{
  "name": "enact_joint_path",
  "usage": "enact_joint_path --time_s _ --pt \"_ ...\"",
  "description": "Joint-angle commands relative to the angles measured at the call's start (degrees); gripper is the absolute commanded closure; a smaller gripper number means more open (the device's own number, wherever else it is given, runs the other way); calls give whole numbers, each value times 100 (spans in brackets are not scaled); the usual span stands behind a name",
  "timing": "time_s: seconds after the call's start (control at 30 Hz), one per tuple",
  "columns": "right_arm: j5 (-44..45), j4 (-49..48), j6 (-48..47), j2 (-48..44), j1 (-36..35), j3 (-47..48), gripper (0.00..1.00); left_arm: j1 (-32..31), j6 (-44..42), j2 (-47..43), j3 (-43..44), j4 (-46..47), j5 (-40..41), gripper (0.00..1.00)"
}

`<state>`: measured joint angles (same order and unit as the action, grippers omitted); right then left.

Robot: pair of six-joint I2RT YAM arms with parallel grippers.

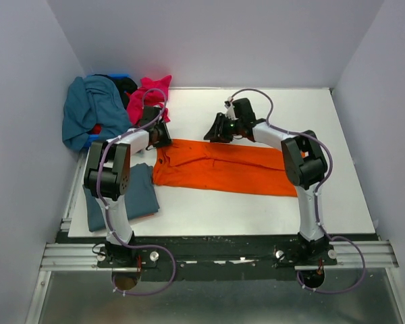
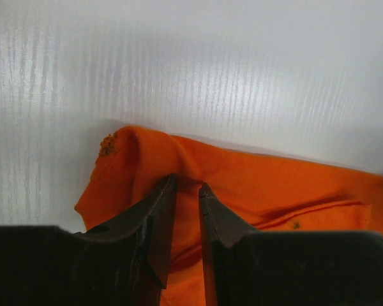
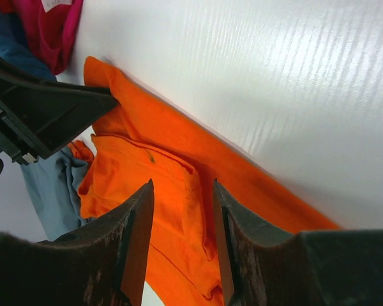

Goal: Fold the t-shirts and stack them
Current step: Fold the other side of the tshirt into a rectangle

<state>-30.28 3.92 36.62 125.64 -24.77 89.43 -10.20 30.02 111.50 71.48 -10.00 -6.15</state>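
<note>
The orange t-shirt (image 1: 223,165) lay long-axis left to right on the bench (image 1: 290,115), its far edge beneath both tools: the left tool (image 2: 186,186) narrowly parted astride a corner ridge, grip uncertain, and the right tool (image 3: 182,188) open over mid-edge.

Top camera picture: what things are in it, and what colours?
Orange cloth t-shirt: one, orange, folded long across the table's middle.
Slate blue-grey cloth t-shirt: one, blue-grey, near-left corner.
Teal cloth t-shirt: one, teal, heaped far left.
Magenta-pink cloth t-shirt: one, pink, beside the teal heap.
White table: one, white, under everything.
Left pincer: one, black, slightly open at the orange shirt's left end.
Right pincer: one, black, open over its far edge.
</note>
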Motion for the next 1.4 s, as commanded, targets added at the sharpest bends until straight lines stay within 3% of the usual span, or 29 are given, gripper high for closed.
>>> enact_joint_path --time_s 0.0,0.43,0.7,1.0,1.2,1.37 --pt "49 363 -32 214 -177 277 51 114 -49 20 -117 -99 238 66" --pt "207 706 -59 549 -405 550 58 114 -102 -41 -108 -107 158 67" --pt "1218 1075 -401 258 -405 452 54 114 -128 -146 -152 -134 167 67" --pt "691 908 -384 443 -493 532 72 123 -137 -102 -152 -125 167 68" --pt "620 733 -524 137 -511 304 99 123 -146 -50 -135 -134 185 69" --pt "533 707 -726 -267 -511 -161 99 123 -110 12 -73 -134 150 70"
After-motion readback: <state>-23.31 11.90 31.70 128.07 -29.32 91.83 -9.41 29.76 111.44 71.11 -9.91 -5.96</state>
